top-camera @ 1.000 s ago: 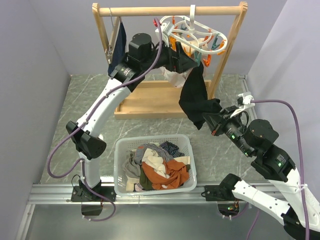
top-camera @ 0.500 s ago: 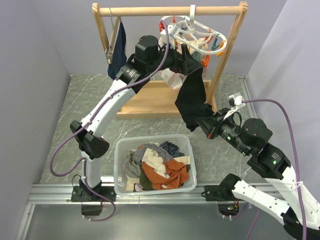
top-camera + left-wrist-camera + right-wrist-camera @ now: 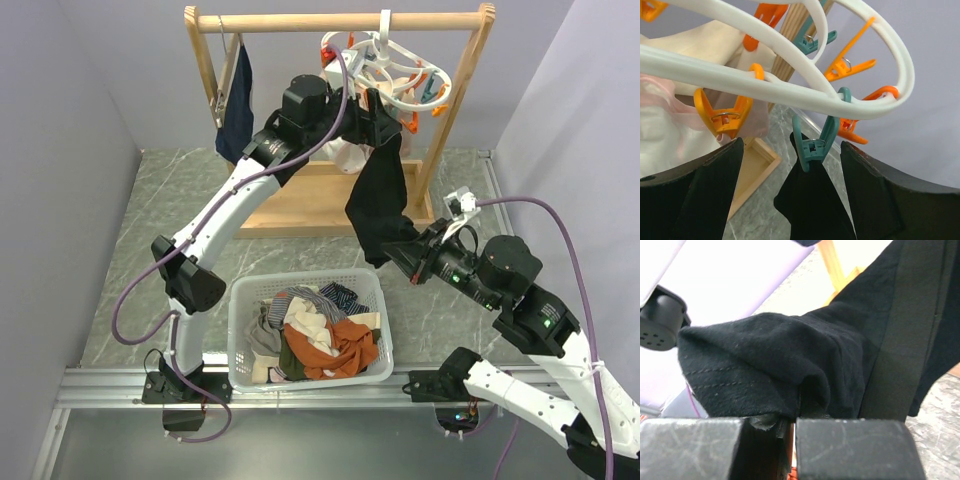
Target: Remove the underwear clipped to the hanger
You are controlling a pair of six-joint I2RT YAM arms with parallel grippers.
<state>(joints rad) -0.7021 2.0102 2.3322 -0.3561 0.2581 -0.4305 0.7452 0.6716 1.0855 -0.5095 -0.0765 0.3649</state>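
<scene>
Between my two grippers: the black underwear hangs as one long strip, its top in a teal peg of the hanger, its bottom end in my right gripper.
Left gripper: open; the jaws stand on either side of the teal peg, which lies just ahead between the fingertips. I see no contact.
Right gripper: closed on a bunched fold of the black cloth, which bulges just above the jaws in the right wrist view.
Long axis: from the peg downward and slightly toward the right arm; the cloth looks stretched, not slack.
Nearer arm: the left one is nearest to the peg, so I judge that it should squeeze the peg while the right one pulls down.
Look of the garment: matt black, soft knit, with a smoother flat band along one side.
Other piece: a whitish one with pink edging hangs beside the left finger, near an orange peg. Whether that peg holds it I cannot tell.
</scene>
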